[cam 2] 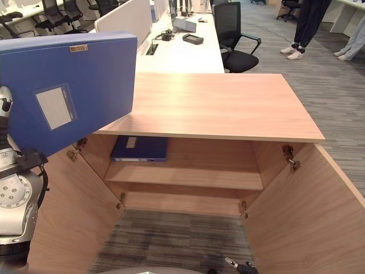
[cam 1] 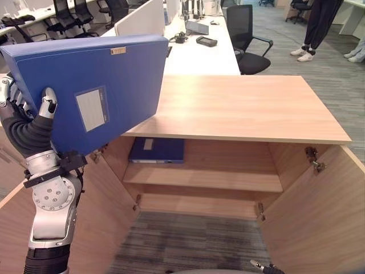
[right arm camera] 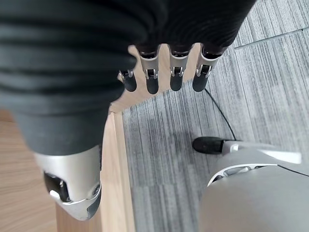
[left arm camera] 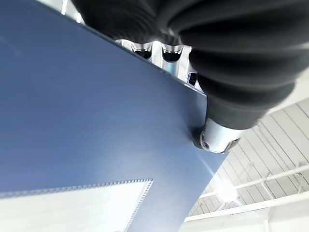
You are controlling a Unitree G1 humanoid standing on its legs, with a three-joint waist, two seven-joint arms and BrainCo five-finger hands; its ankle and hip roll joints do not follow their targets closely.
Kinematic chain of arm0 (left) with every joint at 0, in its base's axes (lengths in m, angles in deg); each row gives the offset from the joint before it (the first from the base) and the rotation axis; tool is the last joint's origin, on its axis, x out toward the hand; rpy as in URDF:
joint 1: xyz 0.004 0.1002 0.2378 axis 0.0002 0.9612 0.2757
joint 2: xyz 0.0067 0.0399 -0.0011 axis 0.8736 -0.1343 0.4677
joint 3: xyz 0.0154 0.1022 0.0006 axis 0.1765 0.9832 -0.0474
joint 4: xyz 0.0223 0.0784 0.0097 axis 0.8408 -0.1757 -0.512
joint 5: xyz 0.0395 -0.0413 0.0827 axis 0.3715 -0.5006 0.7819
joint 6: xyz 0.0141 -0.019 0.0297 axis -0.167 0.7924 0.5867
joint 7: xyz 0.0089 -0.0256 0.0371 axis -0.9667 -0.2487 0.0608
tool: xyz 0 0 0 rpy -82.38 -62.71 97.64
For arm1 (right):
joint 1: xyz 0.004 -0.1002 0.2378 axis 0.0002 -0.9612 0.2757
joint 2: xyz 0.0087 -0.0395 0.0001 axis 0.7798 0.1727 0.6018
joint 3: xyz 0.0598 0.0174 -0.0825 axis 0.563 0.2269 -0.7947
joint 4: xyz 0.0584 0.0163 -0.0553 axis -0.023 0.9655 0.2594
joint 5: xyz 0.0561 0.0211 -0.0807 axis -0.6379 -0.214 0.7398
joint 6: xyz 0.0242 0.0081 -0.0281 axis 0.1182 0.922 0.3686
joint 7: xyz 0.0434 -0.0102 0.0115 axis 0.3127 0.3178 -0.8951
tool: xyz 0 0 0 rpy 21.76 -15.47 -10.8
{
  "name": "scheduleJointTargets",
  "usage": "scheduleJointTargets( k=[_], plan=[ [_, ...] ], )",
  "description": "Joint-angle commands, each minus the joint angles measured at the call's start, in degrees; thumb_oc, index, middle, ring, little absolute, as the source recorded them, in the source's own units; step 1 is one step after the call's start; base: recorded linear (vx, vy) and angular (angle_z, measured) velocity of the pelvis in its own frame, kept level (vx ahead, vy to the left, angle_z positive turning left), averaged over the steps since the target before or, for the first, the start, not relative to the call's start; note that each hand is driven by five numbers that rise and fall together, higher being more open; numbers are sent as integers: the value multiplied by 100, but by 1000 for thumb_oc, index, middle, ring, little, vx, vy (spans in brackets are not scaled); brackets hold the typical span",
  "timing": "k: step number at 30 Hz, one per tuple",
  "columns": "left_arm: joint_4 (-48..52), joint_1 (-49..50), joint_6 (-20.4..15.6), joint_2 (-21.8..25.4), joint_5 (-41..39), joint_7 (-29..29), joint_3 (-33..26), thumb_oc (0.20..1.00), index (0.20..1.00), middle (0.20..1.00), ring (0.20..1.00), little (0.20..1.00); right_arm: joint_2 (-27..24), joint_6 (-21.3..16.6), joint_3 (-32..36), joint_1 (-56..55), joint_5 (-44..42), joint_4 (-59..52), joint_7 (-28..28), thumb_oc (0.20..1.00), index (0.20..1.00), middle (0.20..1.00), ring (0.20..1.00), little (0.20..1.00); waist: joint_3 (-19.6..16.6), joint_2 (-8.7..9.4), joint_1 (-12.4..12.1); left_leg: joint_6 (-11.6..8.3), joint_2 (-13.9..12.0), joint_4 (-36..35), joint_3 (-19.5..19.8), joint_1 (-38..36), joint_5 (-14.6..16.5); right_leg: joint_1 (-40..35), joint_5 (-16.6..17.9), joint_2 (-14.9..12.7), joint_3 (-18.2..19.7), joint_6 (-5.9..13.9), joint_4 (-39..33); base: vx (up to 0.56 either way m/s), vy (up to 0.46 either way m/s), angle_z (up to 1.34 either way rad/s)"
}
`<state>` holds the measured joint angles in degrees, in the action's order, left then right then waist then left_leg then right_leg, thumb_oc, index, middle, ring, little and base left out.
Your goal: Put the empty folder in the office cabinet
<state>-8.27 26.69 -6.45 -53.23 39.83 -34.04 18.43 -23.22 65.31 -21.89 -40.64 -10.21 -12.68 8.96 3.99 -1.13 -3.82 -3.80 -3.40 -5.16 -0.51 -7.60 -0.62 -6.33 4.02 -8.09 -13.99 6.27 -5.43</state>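
Folder: We see the blue folder [cam 1: 91,91] raised at ten o'clock, above the open cabinet [cam 1: 239,108].
Left hand: our left hand [cam 1: 47,103] pinches its left edge, thumb on the cover.
Right hand: our right hand [right arm camera: 164,72] hangs relaxed, fingers straight.
Handling: we judge it light, stiff, slick; grip near the spine.
Shelf: another folder [cam 1: 157,150] lies on the left.
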Motion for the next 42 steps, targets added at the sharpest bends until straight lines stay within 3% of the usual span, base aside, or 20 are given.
scheduleJointTargets(
  k=[1,13,20,28,42],
  plan=[
    [224,-613,-511,75,-560,-213,-79,200,200,200,200,200,-72,-20,-224,422,136,56,-49,1000,1000,1000,1000,1000,62,79,-11,-229,-89,16,162,-15,387,-424,-733,95,189,253,150,40,-7,3],
    [105,-540,-652,-438,-1801,-616,213,200,200,200,200,200,151,-162,-563,647,-599,-772,-470,1000,1000,1000,1000,1000,96,85,-83,-229,-93,16,183,20,368,-404,-714,87,181,257,145,-1,-1,3],
    [70,-445,-750,-785,-2425,-740,391,200,200,200,200,200,260,-234,-1297,523,-1869,-3218,-1089,1000,1000,1000,1000,1000,141,112,-95,-234,-106,16,148,25,349,-366,-707,84,196,248,172,0,0,0],
    [125,-441,-748,-888,-2632,-730,625,200,200,200,200,200,108,-160,-1973,593,-2828,-5243,-1460,1000,1000,1000,1000,1000,132,147,-98,-242,-130,16,117,23,335,-337,-714,79,203,246,208,0,0,0],
    [308,-377,-811,-1067,-2942,-771,1021,200,200,200,200,200,172,-497,-2639,1582,-3647,-7114,-1561,1000,1000,1000,1000,1000,85,176,-110,-226,-152,16,95,33,316,-308,-702,65,243,234,228,0,0,0]
  ],
)
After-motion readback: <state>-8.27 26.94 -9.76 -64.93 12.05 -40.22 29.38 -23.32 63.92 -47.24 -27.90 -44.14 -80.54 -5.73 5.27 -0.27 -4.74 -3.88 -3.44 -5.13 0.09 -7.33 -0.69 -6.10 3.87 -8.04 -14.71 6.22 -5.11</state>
